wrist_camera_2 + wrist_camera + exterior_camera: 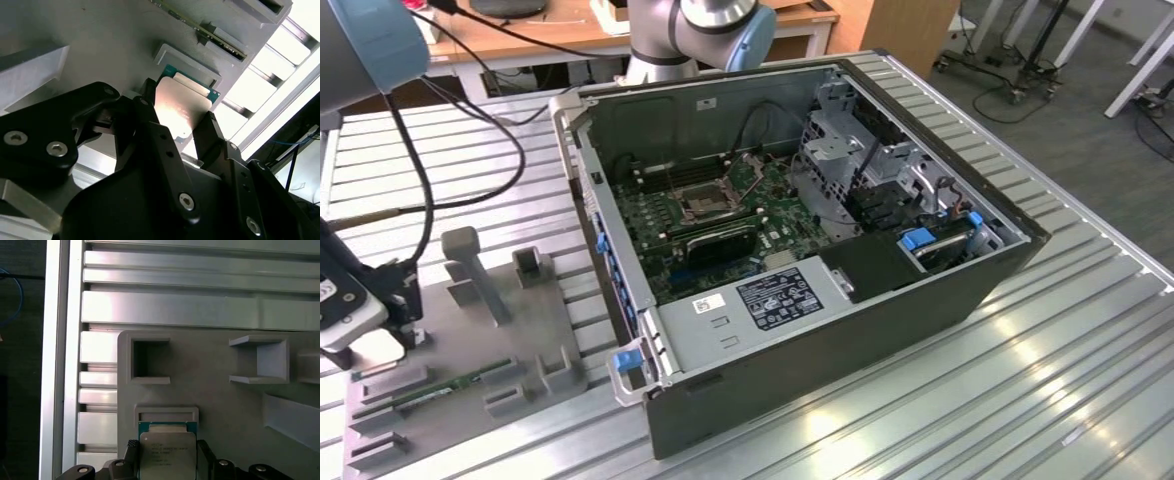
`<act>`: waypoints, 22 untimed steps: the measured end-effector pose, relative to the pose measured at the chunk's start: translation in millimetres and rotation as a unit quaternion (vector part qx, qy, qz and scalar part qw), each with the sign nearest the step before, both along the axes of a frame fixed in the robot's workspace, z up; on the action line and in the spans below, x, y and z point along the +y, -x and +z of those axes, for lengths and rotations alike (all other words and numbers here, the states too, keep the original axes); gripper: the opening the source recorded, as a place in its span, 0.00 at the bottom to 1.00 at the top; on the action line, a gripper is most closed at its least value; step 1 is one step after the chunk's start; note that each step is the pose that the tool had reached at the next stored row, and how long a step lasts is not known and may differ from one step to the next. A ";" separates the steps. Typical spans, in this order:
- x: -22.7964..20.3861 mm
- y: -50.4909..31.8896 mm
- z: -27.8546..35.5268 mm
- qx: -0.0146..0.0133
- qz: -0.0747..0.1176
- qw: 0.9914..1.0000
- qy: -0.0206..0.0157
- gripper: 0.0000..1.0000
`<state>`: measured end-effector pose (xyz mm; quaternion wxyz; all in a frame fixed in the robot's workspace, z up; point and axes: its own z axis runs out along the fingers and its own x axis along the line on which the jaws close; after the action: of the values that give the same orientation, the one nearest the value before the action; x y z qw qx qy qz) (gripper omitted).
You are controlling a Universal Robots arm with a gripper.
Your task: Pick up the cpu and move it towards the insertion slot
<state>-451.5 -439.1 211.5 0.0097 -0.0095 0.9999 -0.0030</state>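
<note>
As the hand (167, 461) grips the cpu (166, 452) by two opposite edges, a dark finger (132, 452) set against each side in both wrist views, the pick-up looks to be the step in hand and the carry not yet begun: the chip, silvery top up, sits low over the grey fixture plate (520, 330), just beside the small raised holder (166, 415) shaped for it, and I cannot tell whether it is clear of the surface. In the exterior view the hand hangs at that view's left edge, well apart from the insertion slot (708, 199), the shiny-framed socket on the motherboard (670, 240) inside the open computer case (961, 290), which lies on the slatted metal table (1081, 370). By my judgement the move calls for a straight lift clear of the fixture's raised blocks (470, 262), then a level carry over the case's near wall (594, 190) with the chip kept flat. A memory stick (451, 386) lies in the fixture close to the hand, black cables (767, 125) loop near the socket, and the drive cage (854, 150) stands just past it, so the descent looks tightest on that side
</note>
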 end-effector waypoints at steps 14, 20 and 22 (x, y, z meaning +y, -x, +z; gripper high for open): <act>0.0 0.0 28.0 0.000 0.000 1.000 0.000 0.54; 0.0 0.0 37.1 0.000 0.000 1.000 0.000 0.54; 0.0 0.0 39.6 0.000 0.000 1.000 0.000 0.54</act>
<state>-451.5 -439.1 251.1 0.0097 -0.0095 0.9999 -0.0030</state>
